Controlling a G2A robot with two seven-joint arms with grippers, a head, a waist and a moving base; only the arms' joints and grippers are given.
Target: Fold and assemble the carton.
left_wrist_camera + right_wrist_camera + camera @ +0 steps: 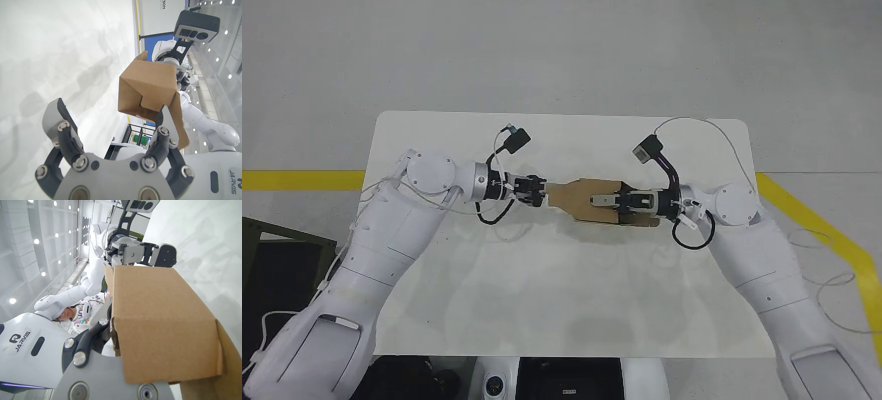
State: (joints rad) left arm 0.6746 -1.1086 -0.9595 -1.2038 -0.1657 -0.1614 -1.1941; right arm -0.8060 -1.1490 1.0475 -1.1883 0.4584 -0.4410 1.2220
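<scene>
We find the carton (577, 192) at the middle of the bench (562, 290), between both arms. The left gripper (539, 190) sits at its left end, and the right gripper (612, 200) holds its right end.

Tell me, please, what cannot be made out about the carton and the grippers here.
- Whether the open left gripper touches the loose flap: they overlap in the left wrist view.
- The end flap's full shape: cut off by the right wrist view's edge.
</scene>
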